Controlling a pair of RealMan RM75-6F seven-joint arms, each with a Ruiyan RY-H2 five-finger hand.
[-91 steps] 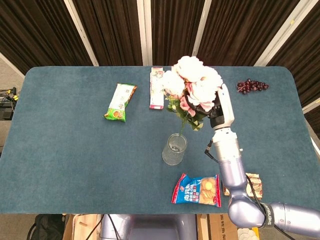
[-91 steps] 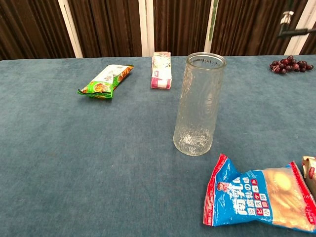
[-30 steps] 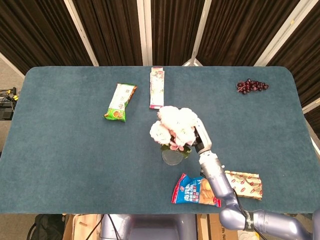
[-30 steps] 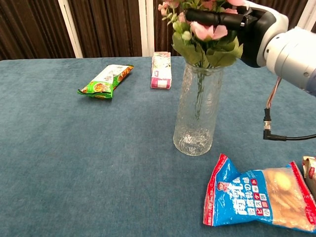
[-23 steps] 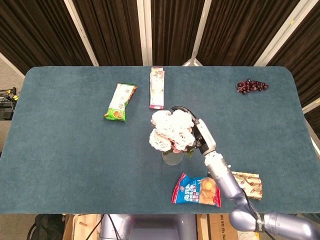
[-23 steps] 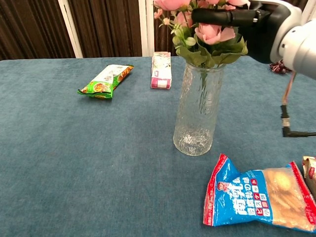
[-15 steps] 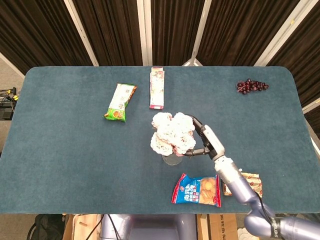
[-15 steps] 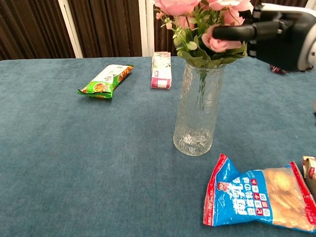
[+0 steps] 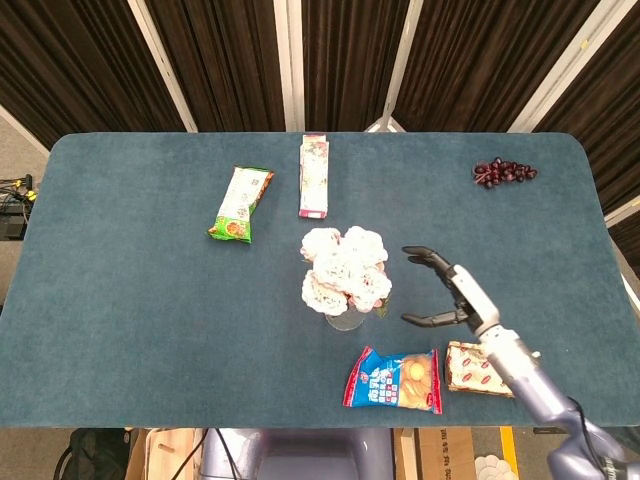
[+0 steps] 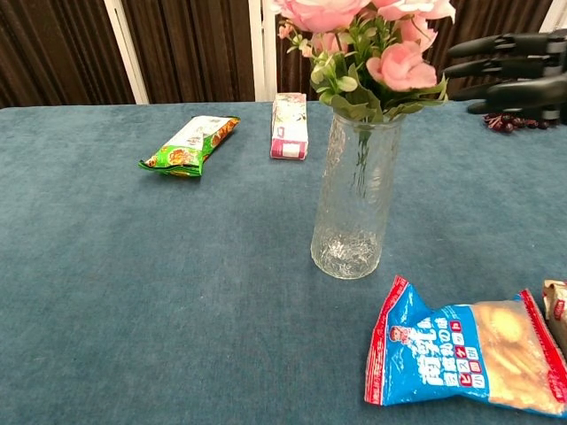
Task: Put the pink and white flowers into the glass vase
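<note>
Since the frame half a second back, the right hand [image 9: 447,288] has let go of the pink and white flowers [image 9: 344,268] and drawn away to the right; it now hangs free beside them with fingers [image 10: 496,43] spread and nothing in its grasp. Those flowers stand upright in the glass vase [image 10: 356,197], stems down inside the glass and blooms spilling over the rim. The vase sits near the middle of the blue table [image 9: 130,270].

Just near of the vase lies a blue snack bag [image 9: 394,381], with a red-patterned packet [image 9: 478,368] to its right, under the right forearm. Farther off, a green snack bag [image 9: 241,204] and a pink box [image 9: 314,176] lie to the far left, and a bunch of grapes [image 9: 504,172] at the far right. No left hand shows in either view.
</note>
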